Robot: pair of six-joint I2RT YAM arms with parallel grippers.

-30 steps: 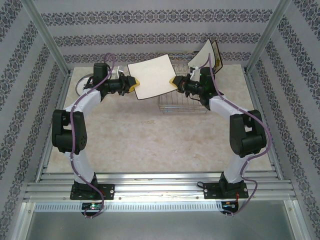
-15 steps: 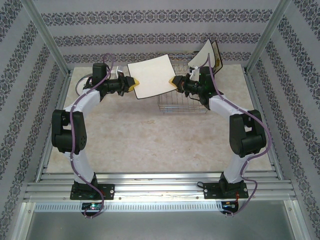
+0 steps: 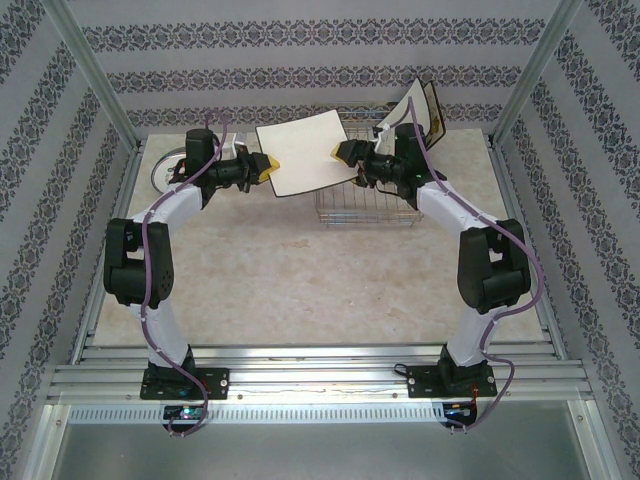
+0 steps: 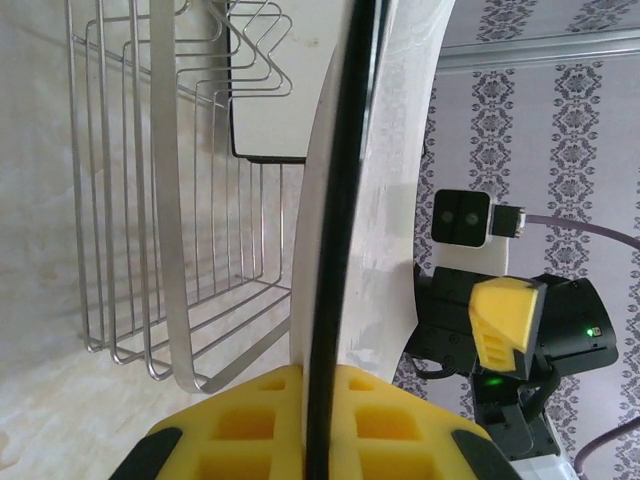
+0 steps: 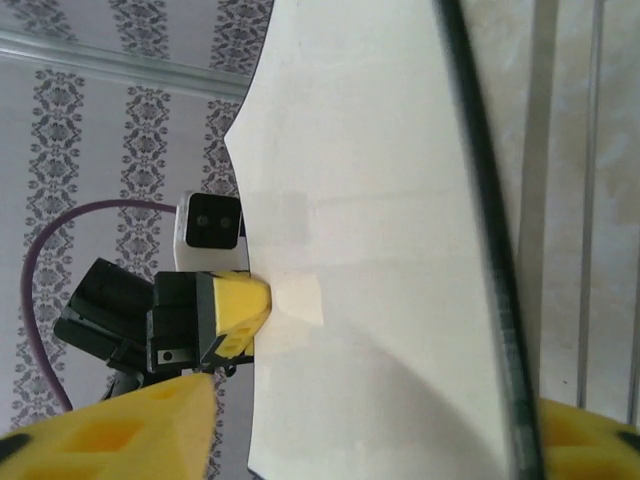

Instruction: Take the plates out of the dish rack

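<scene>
At the far left of the counter (image 3: 300, 270), half hidden behind the left arm, we see a round white plate (image 3: 161, 172) lying flat. Just right of it, the left claw (image 3: 264, 168) is clamped on the left edge of a dark-rimmed square cream plate (image 3: 305, 150), which hangs in the air beside the rack's left end. The right claw (image 3: 344, 152) stands apart, its yellow fingers (image 5: 110, 430) either side of the plate's right edge without pinching it. Further right sits the silver wire dish rack (image 3: 368, 205), with more square plates (image 3: 418, 108) leaning at its far end.

We judge this to be a hand-over, with the left arm alone bearing the plate. Next, the right arm should back clear of the rim. The left arm can then swing the plate to bare counter near the round one, moving slowly because it grips only one edge.
</scene>
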